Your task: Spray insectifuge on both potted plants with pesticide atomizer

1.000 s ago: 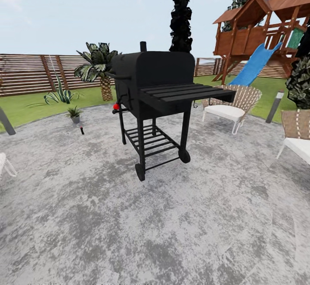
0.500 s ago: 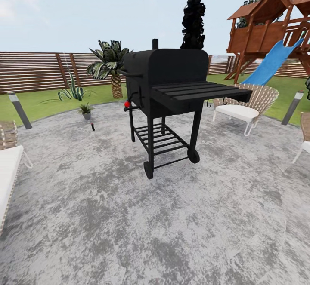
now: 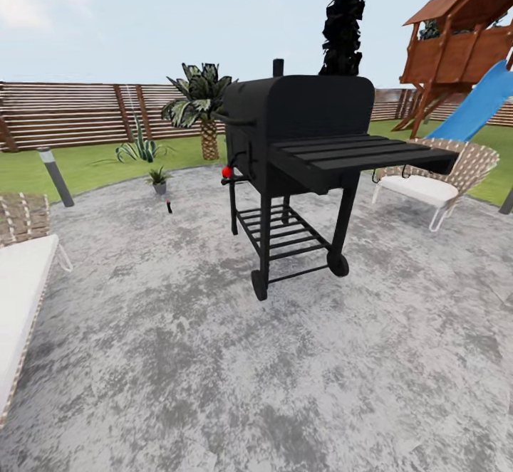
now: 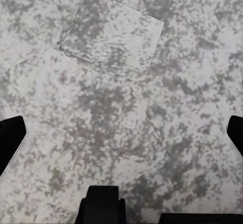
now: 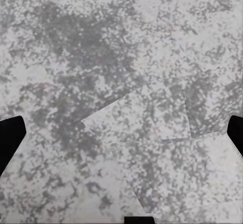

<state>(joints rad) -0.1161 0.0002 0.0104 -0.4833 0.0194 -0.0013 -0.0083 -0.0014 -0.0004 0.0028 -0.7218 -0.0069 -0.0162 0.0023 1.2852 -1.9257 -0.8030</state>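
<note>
Eyeing the pesticide atomizer (image 3: 169,206) near the patio (image 3: 214,358) edge — light, slim, grip mid-body — both grippers' fingers spread wide, empty.

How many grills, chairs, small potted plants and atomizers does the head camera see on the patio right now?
grill: 1
chairs: 2, the other at the head view's left edge
potted plant: 1
pesticide atomizer: 1, on the paving just in front of the plant
Total: 5
</note>
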